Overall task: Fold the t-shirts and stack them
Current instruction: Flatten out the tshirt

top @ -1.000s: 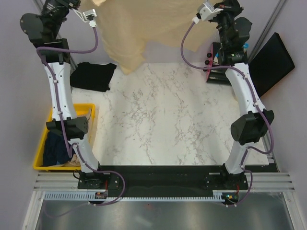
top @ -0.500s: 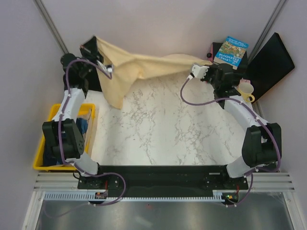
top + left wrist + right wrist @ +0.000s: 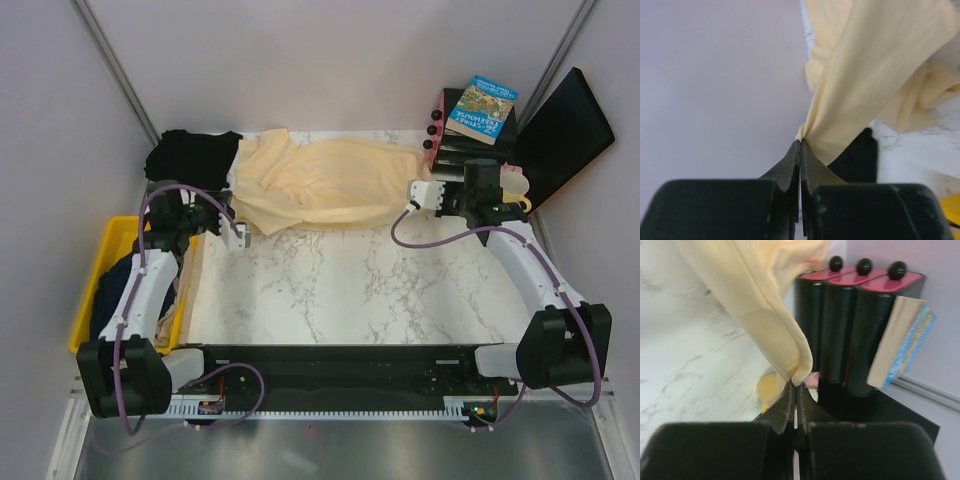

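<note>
The overhead view is lit brightly and evenly, with only soft shadows cast on the marble table (image 3: 340, 290). In the wrist views the left gripper (image 3: 800, 144) and right gripper (image 3: 794, 386) are rendered as dark, underexposed, slightly blurred shapes.

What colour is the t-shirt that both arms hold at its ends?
The t-shirt is a plain pale cream-yellow, with no print. The top external view shows it best.

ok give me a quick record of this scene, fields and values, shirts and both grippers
cream shirt: lying loosely along far side of the table, unfolded
left gripper: shut on its left end
right gripper: shut on its right end
black shirt: folded flat at far left corner, beside the cream shirt
yellow bin: left of the table, dark cloth inside
stack: none yet
</note>
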Controlling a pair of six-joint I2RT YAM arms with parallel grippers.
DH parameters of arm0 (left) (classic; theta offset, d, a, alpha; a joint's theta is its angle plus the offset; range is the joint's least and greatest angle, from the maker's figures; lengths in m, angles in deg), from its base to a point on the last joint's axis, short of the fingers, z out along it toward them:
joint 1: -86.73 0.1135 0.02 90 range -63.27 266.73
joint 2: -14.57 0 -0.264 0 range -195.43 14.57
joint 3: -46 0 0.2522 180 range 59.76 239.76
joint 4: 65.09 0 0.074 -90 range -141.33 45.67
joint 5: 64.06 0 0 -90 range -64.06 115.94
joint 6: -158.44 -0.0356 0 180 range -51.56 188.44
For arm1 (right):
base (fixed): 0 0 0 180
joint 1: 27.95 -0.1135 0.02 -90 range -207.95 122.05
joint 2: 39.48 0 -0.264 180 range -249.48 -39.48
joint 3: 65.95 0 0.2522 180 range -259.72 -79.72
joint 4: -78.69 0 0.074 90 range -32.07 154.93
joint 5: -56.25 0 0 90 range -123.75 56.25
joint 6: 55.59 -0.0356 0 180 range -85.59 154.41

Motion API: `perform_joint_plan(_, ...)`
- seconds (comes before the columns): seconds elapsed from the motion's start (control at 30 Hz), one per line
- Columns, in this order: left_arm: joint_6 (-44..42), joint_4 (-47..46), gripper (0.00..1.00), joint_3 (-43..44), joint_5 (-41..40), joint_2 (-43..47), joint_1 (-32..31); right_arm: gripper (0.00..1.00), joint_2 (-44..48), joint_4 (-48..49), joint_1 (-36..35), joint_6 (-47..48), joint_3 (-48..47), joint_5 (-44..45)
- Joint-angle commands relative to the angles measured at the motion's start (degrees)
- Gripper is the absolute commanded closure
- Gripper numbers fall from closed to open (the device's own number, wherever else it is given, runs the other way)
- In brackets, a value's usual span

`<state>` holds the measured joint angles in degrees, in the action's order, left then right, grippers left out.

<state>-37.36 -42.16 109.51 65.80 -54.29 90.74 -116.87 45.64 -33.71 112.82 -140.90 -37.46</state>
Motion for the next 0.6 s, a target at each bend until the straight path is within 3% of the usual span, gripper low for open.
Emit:
perform_joint_plan(0.0,-4.68,29.38,0.98,2.27,1.98,3.55,0.21,1.0,3.9,-16.98,0.14,6.49,2.47,-3.94)
perform_joint_plan(0.27,-12.14,68.56,0.98,10.18,-5.04,0.75,0.21,1.0,6.89,-24.39,0.31,9.74,5.64,-4.91)
perform_joint_plan(0.43,-14.17,79.14,0.98,10.8,-12.67,0.22,0.03,1.0,9.44,-28.43,0.14,13.07,7.92,-4.65)
perform_joint_plan(0.57,-11.45,79.07,0.98,7.73,-18.23,3.29,0.12,1.0,12.43,-31.16,0.31,14.92,10.91,-4.12)
